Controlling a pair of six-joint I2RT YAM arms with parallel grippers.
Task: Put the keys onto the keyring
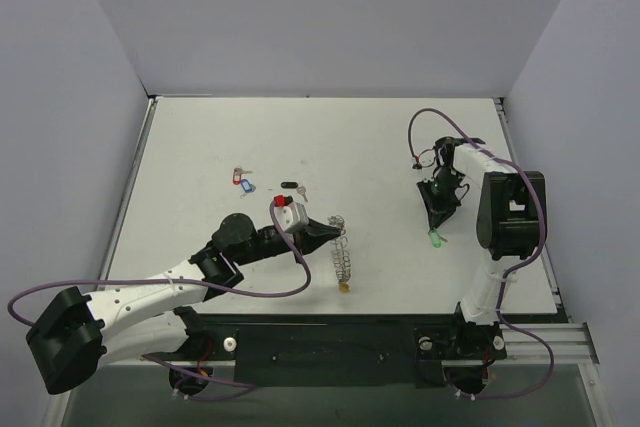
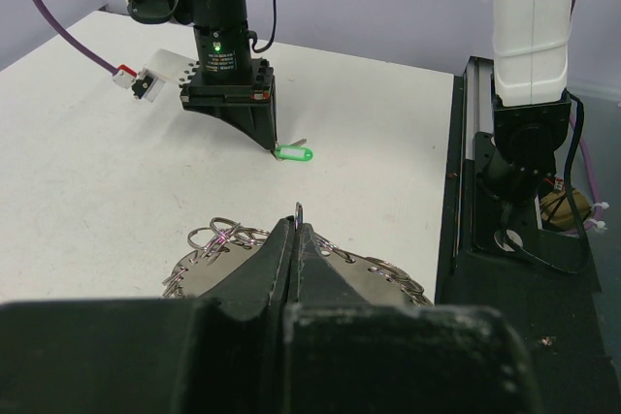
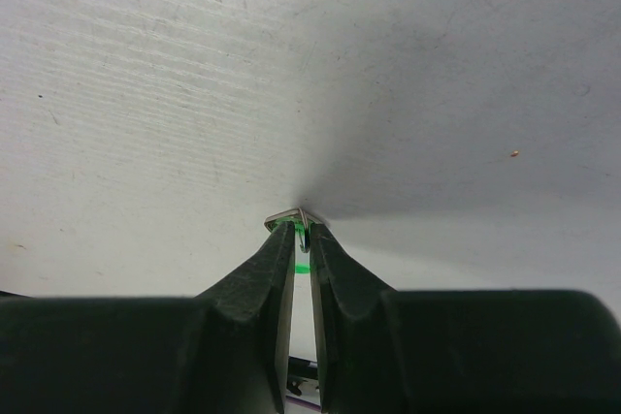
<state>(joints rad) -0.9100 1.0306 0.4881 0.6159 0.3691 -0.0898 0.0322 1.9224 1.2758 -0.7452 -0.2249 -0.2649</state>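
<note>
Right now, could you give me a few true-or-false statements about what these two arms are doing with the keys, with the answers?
1. The left end effector is pinched shut on the large silvery metal keyring. True.
2. The right end effector grips a key with a red tag. False: its fingers are still slightly open around the small key with a green plastic tag.
3. That green key already hangs on the keyring. False: the two are apart, one at each arm.
4. A small red-tagged key and a small blue-tagged key lie loose on the white table. True.
5. The keyring carries a yellow tag. True.
</note>
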